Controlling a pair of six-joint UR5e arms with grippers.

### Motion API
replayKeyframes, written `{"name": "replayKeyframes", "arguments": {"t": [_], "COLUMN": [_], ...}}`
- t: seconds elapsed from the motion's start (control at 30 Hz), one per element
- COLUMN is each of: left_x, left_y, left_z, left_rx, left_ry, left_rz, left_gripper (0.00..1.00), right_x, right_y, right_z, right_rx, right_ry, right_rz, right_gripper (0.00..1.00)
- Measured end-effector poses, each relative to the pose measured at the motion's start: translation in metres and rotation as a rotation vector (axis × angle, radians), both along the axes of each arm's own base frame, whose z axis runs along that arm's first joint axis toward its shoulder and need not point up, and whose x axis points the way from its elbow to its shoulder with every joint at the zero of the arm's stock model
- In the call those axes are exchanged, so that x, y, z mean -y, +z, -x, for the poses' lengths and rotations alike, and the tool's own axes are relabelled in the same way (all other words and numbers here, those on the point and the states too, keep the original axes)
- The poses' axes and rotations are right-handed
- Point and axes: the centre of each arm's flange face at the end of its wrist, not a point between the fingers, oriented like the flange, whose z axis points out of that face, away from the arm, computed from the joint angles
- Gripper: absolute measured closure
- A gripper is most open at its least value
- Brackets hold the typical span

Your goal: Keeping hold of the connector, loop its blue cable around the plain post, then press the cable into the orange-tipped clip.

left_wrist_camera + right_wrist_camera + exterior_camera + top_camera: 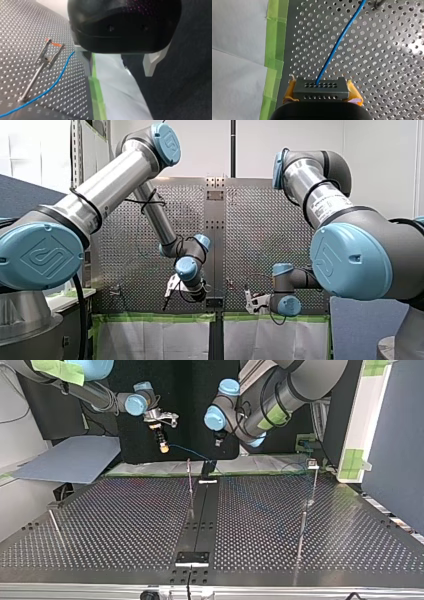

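Note:
My right gripper point(321, 93) is shut on the dark grey connector point(321, 88), with its yellow pads on both sides. The blue cable point(338, 42) leaves the connector and runs ahead over the perforated plate. In the top view my right gripper point(161, 439) hangs above the table's far edge with the connector point(163, 449) at its tip. My left gripper point(117, 72) is open with nothing between its pale fingers. Beside it the orange-tipped clip point(53, 46) stands on a thin rod, and the blue cable point(47, 90) passes close by. A plain post point(190, 485) rises near the table's middle.
The perforated table point(125, 525) has a dark centre strip point(202, 520). Other thin rods stand at the top view's left point(55, 527) and right point(303, 525). Green tape point(97, 100) and white sheeting line the table's far edge.

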Motion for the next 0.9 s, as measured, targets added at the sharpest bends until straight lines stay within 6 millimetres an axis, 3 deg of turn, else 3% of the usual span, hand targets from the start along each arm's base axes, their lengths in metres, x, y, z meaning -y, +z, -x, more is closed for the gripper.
{"name": "replayKeyframes", "arguments": {"t": [0.37, 0.9], "left_x": [0.016, 0.053], "left_y": [0.016, 0.060], "left_z": [-0.006, -0.029], "left_rx": [-0.044, -0.057], "left_ry": [-0.032, -0.069], "left_rz": [-0.010, -0.006], "left_gripper": [0.00, 0.00], "right_x": [0.006, 0.015], "right_y": [-0.020, -0.016], "right_z": [0.001, -0.004], "right_rx": [-0.050, -0.088], "right_ry": [0.006, 0.021], "right_rz": [-0.035, 0.062], "right_gripper": [1.00, 1.00]}}
